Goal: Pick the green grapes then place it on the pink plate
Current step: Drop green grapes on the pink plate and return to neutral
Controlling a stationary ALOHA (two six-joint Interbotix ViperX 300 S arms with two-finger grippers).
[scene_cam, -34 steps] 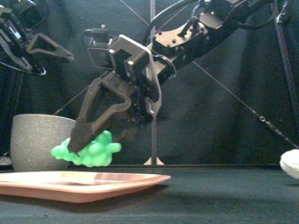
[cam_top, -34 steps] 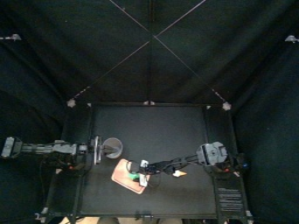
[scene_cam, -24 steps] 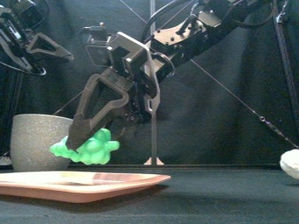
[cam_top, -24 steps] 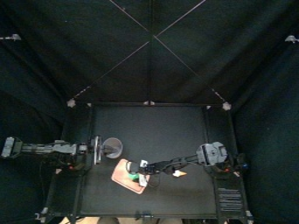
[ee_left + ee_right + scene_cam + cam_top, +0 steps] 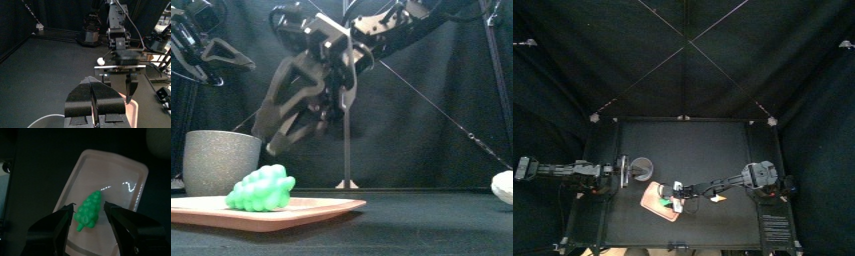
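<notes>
The right gripper (image 5: 283,130) has its jaws spread wide and holds nothing. It hangs left of centre in the front view, just above the green grapes (image 5: 262,188) and clear of them. The grapes lie on the pink plate (image 5: 321,206) at the lower left of that view, near the plate's middle. Behind the plate, at the far left, stands the grey speckled cup (image 5: 218,160). The left gripper (image 5: 93,84), jaws pressed together on nothing, rests at the left edge of the table in the top view.
</notes>
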